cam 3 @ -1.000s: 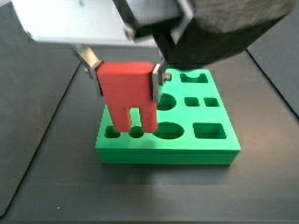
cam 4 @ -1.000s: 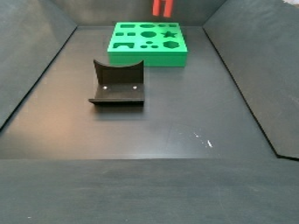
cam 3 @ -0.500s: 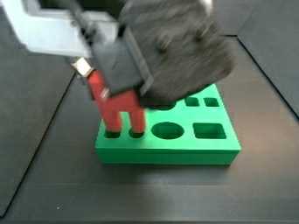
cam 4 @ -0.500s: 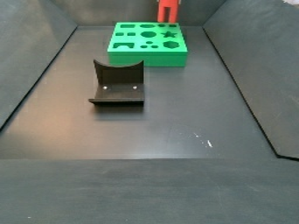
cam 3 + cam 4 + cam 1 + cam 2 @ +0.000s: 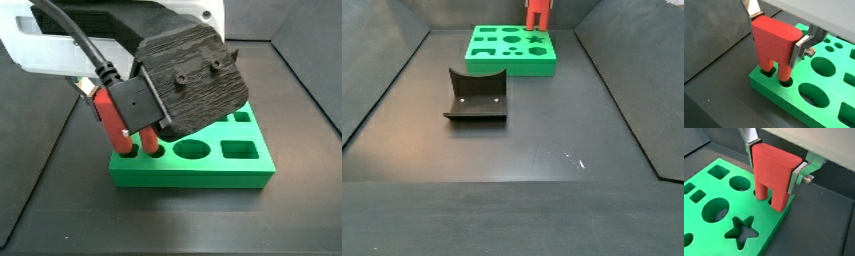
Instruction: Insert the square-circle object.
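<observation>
Square-circle object (image 5: 774, 45): red plastic, smooth, faint satin sheen on its flat faces in both wrist views. It is clamped in the gripper (image 5: 776, 164) above a corner of the green board (image 5: 711, 203).

Fingers (image 5: 806, 46): flat plates of bare silver metal, brushed and slightly reflective.

Green board: plastic, smooth, matt, crisp edges at the cut holes.

Fixture (image 5: 476, 97): dark, matt bracket with a dull sheen on its curved face.

Floor (image 5: 516, 150): dark, matt sheet with scattered pale scuffs.

Wrist housing (image 5: 194, 70) in a side view: black, rough, pitted texture.
</observation>
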